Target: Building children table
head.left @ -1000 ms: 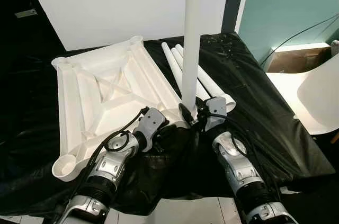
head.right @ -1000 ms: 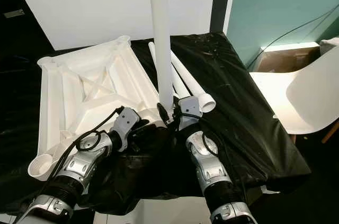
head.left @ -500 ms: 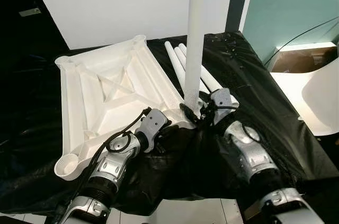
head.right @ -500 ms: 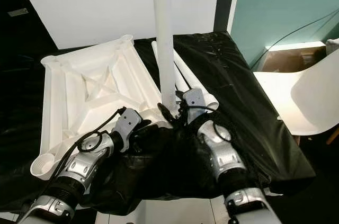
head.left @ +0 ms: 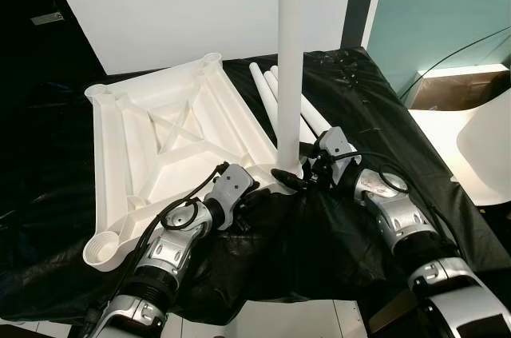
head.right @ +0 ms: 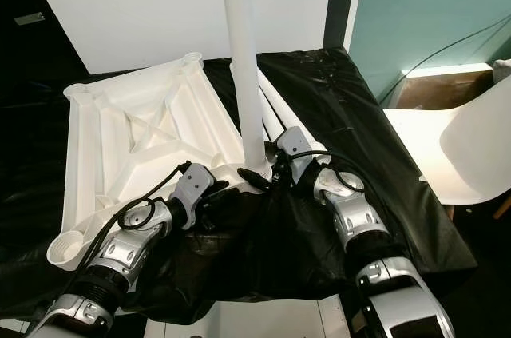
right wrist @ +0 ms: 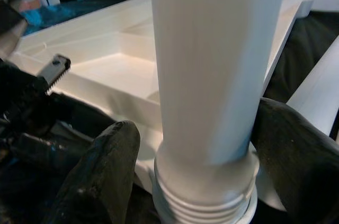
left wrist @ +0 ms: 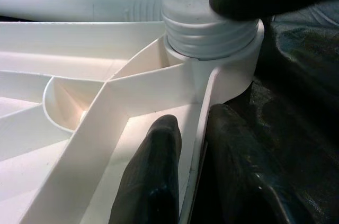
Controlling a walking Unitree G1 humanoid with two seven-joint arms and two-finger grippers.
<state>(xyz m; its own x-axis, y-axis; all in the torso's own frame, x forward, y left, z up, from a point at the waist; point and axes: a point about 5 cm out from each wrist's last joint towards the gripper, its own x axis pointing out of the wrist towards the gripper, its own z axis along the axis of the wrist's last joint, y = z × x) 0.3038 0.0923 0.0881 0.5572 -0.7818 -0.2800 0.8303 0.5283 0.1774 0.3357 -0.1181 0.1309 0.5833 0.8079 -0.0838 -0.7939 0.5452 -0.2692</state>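
Observation:
The white tabletop (head.left: 160, 134) lies upside down on black cloth. A white table leg (head.left: 289, 58) stands upright in the socket (head.left: 287, 172) at its near right corner, and thread rings (left wrist: 212, 33) still show above the socket. My right gripper (right wrist: 204, 176) is open around the leg's base, with one finger (right wrist: 100, 171) on each side. My left gripper (left wrist: 193, 166) is shut on the tabletop's rim wall just beside that corner (head.left: 257, 192), one finger inside and one outside.
Spare white legs (head.left: 267, 90) lie side by side on the cloth behind the upright leg. A white chair (head.left: 487, 146) and a cardboard box (head.left: 455, 86) stand off the right edge. A white panel (head.left: 176, 2) rises behind the table.
My right forearm has swung out to the right, its wrist turning around the leg's base. The leg stays upright in the socket. The left gripper keeps its hold.

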